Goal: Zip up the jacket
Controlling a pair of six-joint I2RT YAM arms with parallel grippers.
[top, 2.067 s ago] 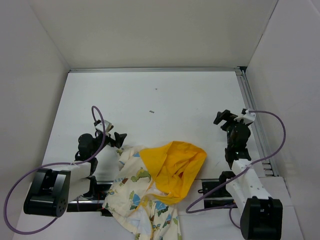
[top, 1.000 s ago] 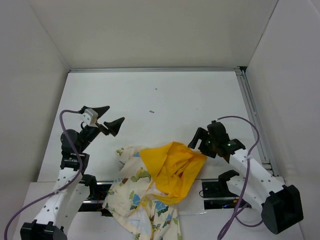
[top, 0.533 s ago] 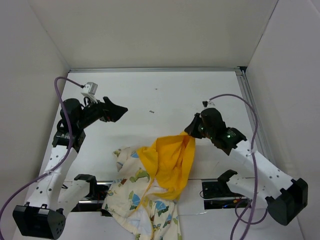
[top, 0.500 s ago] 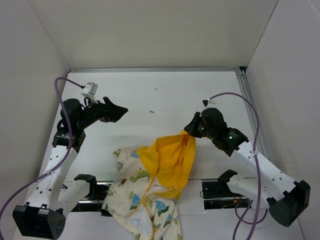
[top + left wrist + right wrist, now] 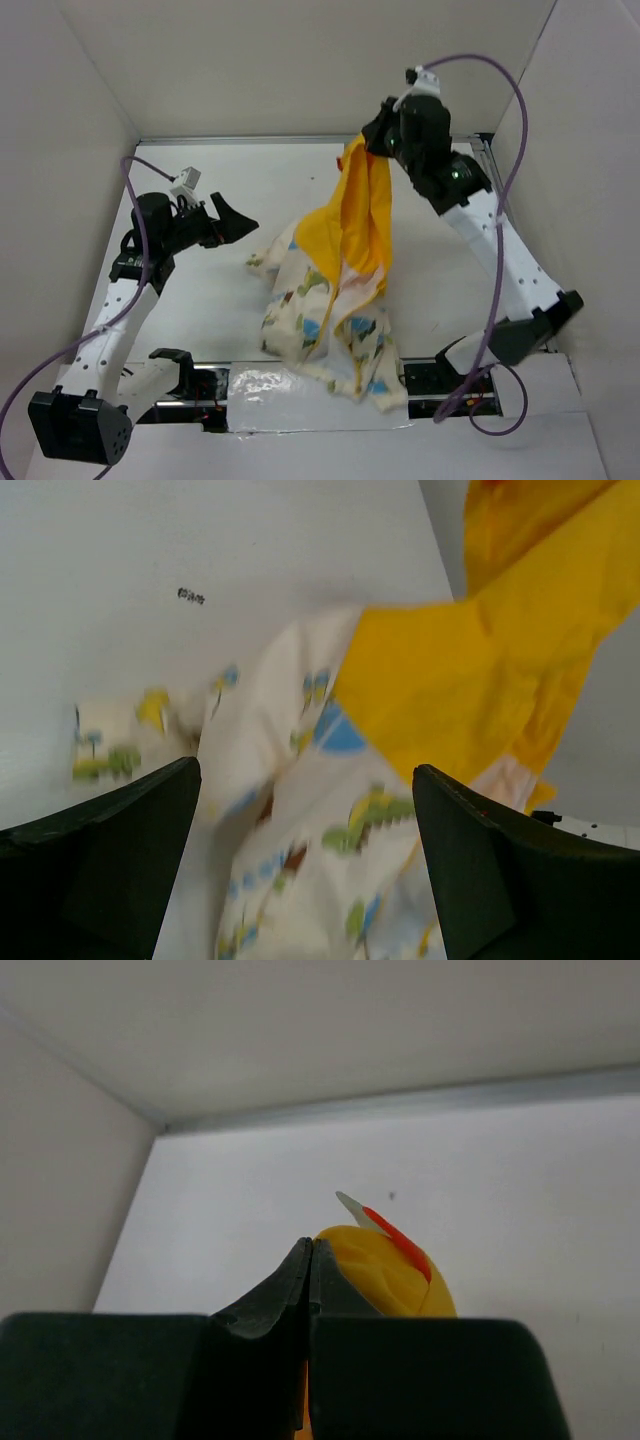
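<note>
The jacket [image 5: 335, 290] hangs in the air, cream-white with blue-green prints and a bright yellow hood [image 5: 362, 215] at its top. My right gripper [image 5: 372, 143] is raised high near the back wall and shut on the yellow hood fabric [image 5: 385, 1270], which bulges past the pressed-together fingertips. The jacket's lower part [image 5: 345, 355] trails down to the table near the front edge. My left gripper [image 5: 232, 218] is open, left of the hanging jacket and apart from it. In the left wrist view the printed cloth [image 5: 300, 820] and yellow lining [image 5: 450, 680] fill the space ahead of the spread fingers.
The white table [image 5: 270, 180] is walled at the back and both sides. A metal rail [image 5: 498, 215] runs along the right edge. A small dark speck [image 5: 190, 597] marks the table. Arm bases and cables sit at the near edge.
The right gripper shut on the yellow hood and lifted it up and toward the back wall, pulling the jacket off the table. The left arm rose and stays open.
</note>
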